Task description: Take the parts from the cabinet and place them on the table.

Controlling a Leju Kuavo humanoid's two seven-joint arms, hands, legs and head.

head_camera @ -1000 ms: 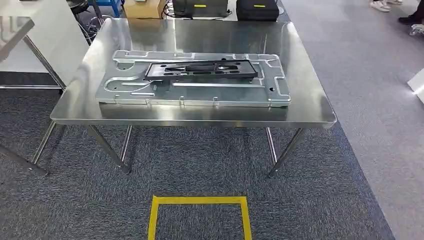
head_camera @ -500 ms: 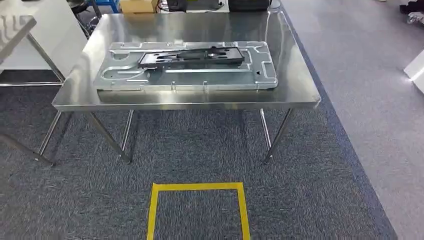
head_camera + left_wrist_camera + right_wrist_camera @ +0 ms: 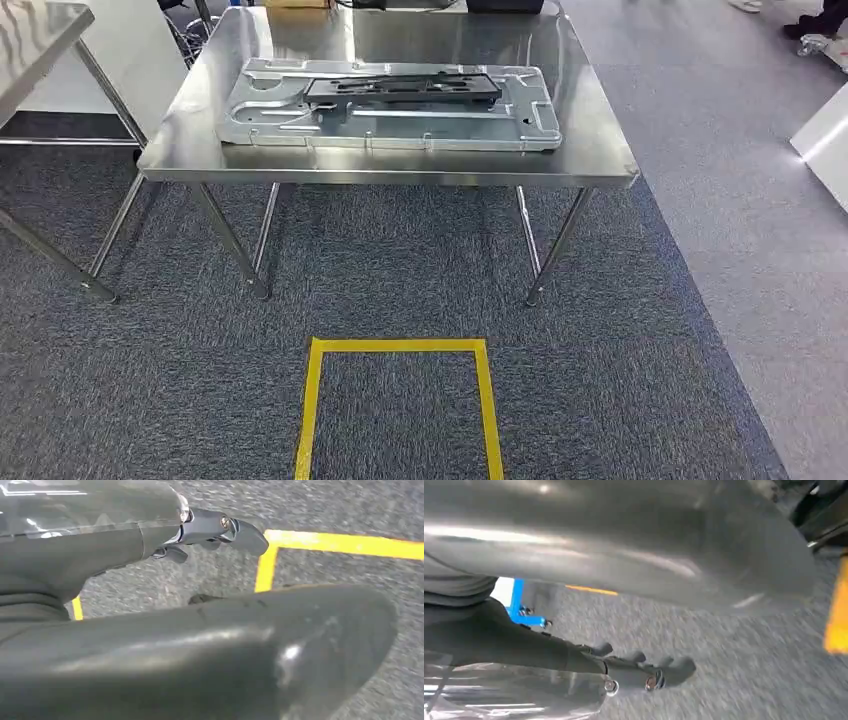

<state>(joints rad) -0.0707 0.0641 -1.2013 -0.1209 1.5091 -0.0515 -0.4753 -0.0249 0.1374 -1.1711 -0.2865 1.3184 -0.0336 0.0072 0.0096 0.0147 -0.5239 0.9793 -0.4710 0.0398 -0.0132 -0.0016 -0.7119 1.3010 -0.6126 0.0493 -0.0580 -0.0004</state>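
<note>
Both arms are hanging low here, well short of the shiny steel four-legged table (image 3: 590,150). The left hand (image 3: 210,630) is showing a thick grey thumb and dark fingers (image 3: 220,527) lying loosely apart over the carpet, nothing in them. The right hand (image 3: 624,630) is doing the same: fingers (image 3: 649,672) slightly curled but spread, holding nothing.

The parts are sitting far ahead of both hands, up on the tabletop: a large flat silver stamped-metal panel (image 3: 250,115) with a long black slotted plastic frame (image 3: 400,88) lying on top of it. No cabinet is appearing anywhere around the hands.

Below and in front of the hands, a yellow tape square (image 3: 398,345) is marking the grey carpet (image 3: 150,400).

Risks from here, as I judge them: the black frame is only resting loose on the panel, so any bump against the table edge could send it sliding. The panel's near edge is lying close to the table's near rim, so a nudge there might tip it off. And with the wrist views blurring, footing near that tape looks unsettled.
</note>
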